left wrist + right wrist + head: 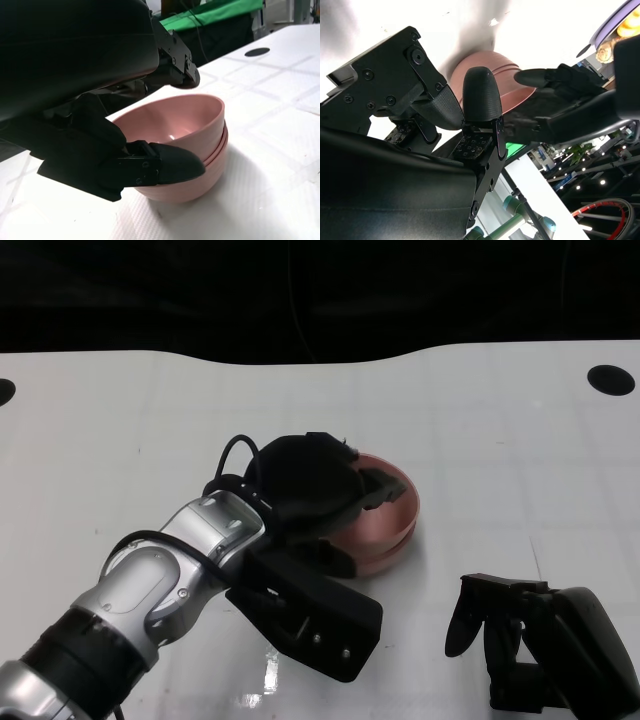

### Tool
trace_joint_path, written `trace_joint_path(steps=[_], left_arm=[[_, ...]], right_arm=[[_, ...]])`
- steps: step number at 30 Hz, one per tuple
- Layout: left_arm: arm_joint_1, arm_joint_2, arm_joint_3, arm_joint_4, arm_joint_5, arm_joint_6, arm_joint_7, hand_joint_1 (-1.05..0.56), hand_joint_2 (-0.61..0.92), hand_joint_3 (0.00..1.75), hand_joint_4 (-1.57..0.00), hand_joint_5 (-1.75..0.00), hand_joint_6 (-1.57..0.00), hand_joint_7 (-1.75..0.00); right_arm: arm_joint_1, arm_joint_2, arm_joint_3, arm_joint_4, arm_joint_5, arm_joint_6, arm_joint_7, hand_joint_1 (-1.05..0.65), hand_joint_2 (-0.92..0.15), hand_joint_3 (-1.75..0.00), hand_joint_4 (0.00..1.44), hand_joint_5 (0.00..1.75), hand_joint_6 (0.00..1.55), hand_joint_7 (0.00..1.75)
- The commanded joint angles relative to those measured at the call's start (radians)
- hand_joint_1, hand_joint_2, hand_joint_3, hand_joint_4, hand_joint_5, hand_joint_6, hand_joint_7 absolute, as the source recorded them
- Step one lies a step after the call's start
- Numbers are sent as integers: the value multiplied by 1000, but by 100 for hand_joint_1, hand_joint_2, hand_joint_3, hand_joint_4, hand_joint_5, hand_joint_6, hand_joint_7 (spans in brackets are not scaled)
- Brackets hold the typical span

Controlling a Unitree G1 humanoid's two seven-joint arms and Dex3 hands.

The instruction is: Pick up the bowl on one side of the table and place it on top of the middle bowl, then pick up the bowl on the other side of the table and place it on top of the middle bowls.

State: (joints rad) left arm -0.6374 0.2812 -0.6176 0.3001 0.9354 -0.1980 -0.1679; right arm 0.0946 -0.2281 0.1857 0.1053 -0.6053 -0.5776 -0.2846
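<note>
The pink bowls [192, 145] stand nested in one stack on the white table [500, 440], and the left wrist view shows several rims one inside the other. The left hand [310, 490] is at this stack: one finger [172, 165] lies against the outer wall just under the top rim, and other fingers [175, 65] reach over the rim above the hollow. So the top bowl's wall sits between the fingers; they are opening and letting go of it. The right hand [530, 640] is held above the table, well apart from the stack, with its fingers apart and nothing between them.

I judge the bowls to be light, stiff plastic with a smooth, slightly shiny skin, so they can slip easily. The wall is thin, and the rim is the best place to take hold, with one finger inside and one outside. Because they nest closely, lifting one bowl may drag the bowl under it. A push from the side could slide the whole stack.
</note>
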Motion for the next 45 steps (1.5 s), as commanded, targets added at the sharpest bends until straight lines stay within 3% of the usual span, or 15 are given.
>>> trace_joint_path(steps=[1, 6, 13, 14, 15, 17, 25, 26, 28, 30, 33, 36, 38, 40, 45], left_arm=[[35, 31, 32, -47, -26, 3, -8, -93, 92, 65, -16, 0, -22, 0], [124, 74, 114, -135, -100, -42, 57, -89, 92, 63, -24, -4, -27, -3], [238, 84, 237, -139, -255, -212, 202, -69, 92, 46, -37, -16, -33, -5], [250, 82, 250, -131, -270, -238, 227, -67, 92, 43, -34, -28, -34, -5], [271, 79, 270, -120, -297, -276, 258, -65, 92, 41, -23, -56, -36, -6], [304, 78, 299, -103, -340, -333, 297, -61, 92, 39, -14, -80, -38, -7], [477, 86, 398, -77, -566, -485, 267, -47, 92, 43, -20, -113, -51, -18], [497, 83, 404, -77, -600, -501, 252, -45, 92, 42, -21, -118, -53, -22], [538, 69, 407, -74, -701, -540, 206, -37, 92, 41, -25, -128, -46, -56], [586, 47, 406, -97, -797, -542, 161, -29, 92, 38, -32, -134, -45, -78], [653, 12, 412, -154, -885, -498, 121, -23, 89, 40, -43, -139, -50, -92], [729, -26, 420, -236, -935, -417, 105, -12, 60, 94, -64, -140, -70, -98], [754, -44, 427, -266, -949, -384, 95, -8, 49, 117, -71, -139, -75, -103], [768, -60, 436, -284, -962, -352, 84, -7, 46, 124, -74, -140, -76, -105], [778, -90, 462, -271, -979, -324, 57, -10, 51, 125, -86, -146, -80, -111]], right_arm=[[0, -14, -7, 8, 10, -8, -9, -12, -14, -163, 98, 175, 85, 146], [1, -13, -8, 8, 15, -6, -8, -12, -14, -164, 99, 175, 86, 148], [-1, -13, -8, 8, 17, -3, -8, -12, -13, -165, 99, 175, 86, 151], [-2, -13, -8, 10, 17, -4, -9, -11, -13, -165, 99, 175, 86, 152], [-2, -12, -8, 10, 19, -4, -9, -11, -13, -165, 100, 175, 86, 152], [-2, -12, -9, 9, 20, -2, -8, -11, -13, -166, 100, 175, 85, 152], [-3, -18, -10, 16, 30, -13, -9, -11, -13, -167, 99, 175, 85, 152], [-2, -20, -10, 17, 31, -15, -8, -11, -13, -167, 99, 175, 85, 152], [0, -21, -11, 16, 35, -14, -4, -11, -13, -167, 99, 175, 84, 151], [1, -23, -11, 15, 37, -16, -2, -11, -13, -166, 98, 175, 84, 149], [2, -26, -11, 16, 42, -19, 1, -11, -14, -166, 98, 175, 84, 148], [3, -31, -12, 18, 45, -19, 3, -11, -14, -165, 98, 175, 84, 148], [4, -33, -12, 19, 46, -22, 2, -11, -14, -165, 98, 175, 85, 147], [4, -36, -13, 20, 47, -24, 3, -11, -14, -164, 97, 175, 85, 147], [4, -40, -16, 27, 46, -32, -3, -10, -14, -163, 97, 175, 85, 143]])
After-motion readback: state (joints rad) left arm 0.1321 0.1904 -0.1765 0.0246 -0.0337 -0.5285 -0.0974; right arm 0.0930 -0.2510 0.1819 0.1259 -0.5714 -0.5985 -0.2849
